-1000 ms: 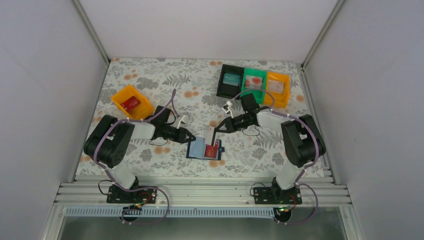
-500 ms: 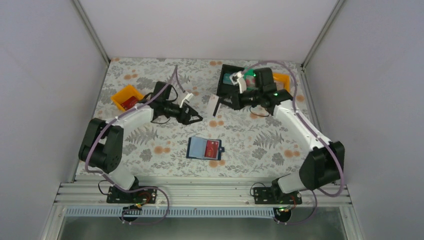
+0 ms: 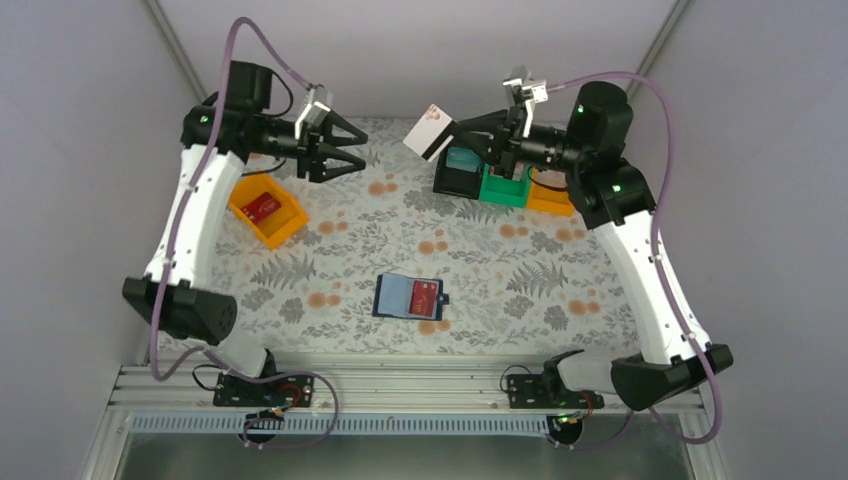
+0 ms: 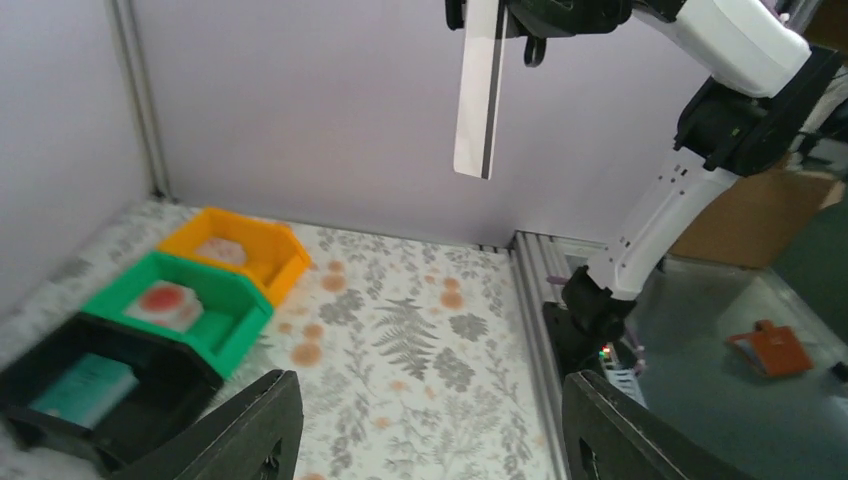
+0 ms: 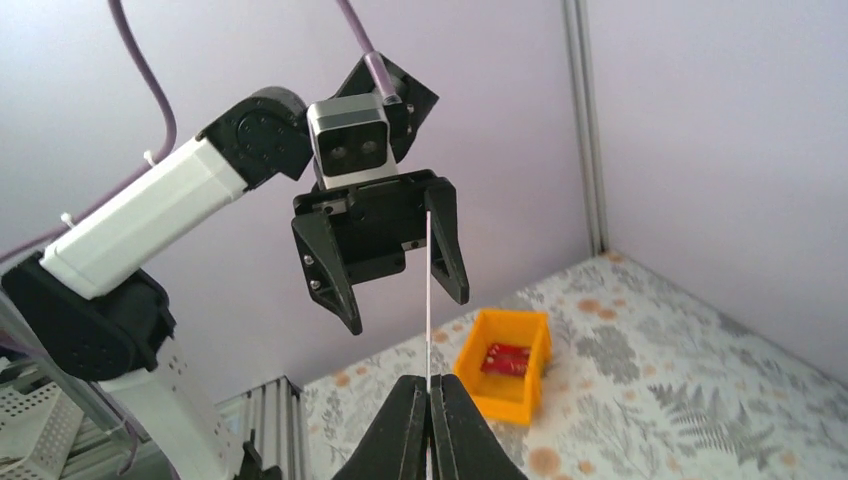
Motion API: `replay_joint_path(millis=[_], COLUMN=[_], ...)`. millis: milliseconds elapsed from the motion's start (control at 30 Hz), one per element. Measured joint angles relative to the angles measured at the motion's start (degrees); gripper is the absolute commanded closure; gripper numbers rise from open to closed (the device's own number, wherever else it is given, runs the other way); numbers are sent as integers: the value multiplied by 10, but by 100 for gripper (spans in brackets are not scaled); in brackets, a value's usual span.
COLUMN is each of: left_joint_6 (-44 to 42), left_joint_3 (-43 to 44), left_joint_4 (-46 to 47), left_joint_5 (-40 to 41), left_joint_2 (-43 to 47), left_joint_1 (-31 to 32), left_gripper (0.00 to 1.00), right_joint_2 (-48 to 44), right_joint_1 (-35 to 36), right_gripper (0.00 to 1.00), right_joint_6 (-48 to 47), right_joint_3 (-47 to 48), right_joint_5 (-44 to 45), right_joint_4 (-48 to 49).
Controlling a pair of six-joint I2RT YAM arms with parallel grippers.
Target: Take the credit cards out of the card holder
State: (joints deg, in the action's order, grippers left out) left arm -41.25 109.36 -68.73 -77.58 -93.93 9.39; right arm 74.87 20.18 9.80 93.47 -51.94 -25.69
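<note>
Right jaws pinch a midair card (image 3: 430,132) by its edge; left jaws gape empty.

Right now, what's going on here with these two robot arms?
The right gripper is shut on a white card with a dark stripe, holding it high above the table. The left gripper is raised too, open and empty, facing that card. The navy card holder lies open on the table with a red card in it. A second red card lies in the orange bin on the left.
</note>
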Motion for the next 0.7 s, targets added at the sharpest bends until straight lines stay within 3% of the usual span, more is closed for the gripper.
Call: replay_joint_path(millis=[267, 533, 567, 633, 700], left_joint_6=[196, 349, 362, 381, 393], left_joint_3=[10, 21, 24, 34, 49], left_joint_4=[149, 307, 319, 336, 345], left_joint_5=[111, 160, 164, 168, 170], left_joint_2=[132, 138, 134, 123, 110], left_joint_1=[26, 152, 160, 168, 174], left_gripper=[35, 32, 34, 50, 81], right_joint_2=[-19, -35, -35, -34, -34], right_joint_1=[10, 55, 60, 70, 79], right_gripper=[96, 96, 96, 96, 96], right_joint_6=[39, 74, 76, 78, 77], right_joint_3=[31, 33, 33, 33, 33], right_joint_5=[-23, -25, -25, -25, -24], right_joint_4=[80, 165, 169, 174, 176])
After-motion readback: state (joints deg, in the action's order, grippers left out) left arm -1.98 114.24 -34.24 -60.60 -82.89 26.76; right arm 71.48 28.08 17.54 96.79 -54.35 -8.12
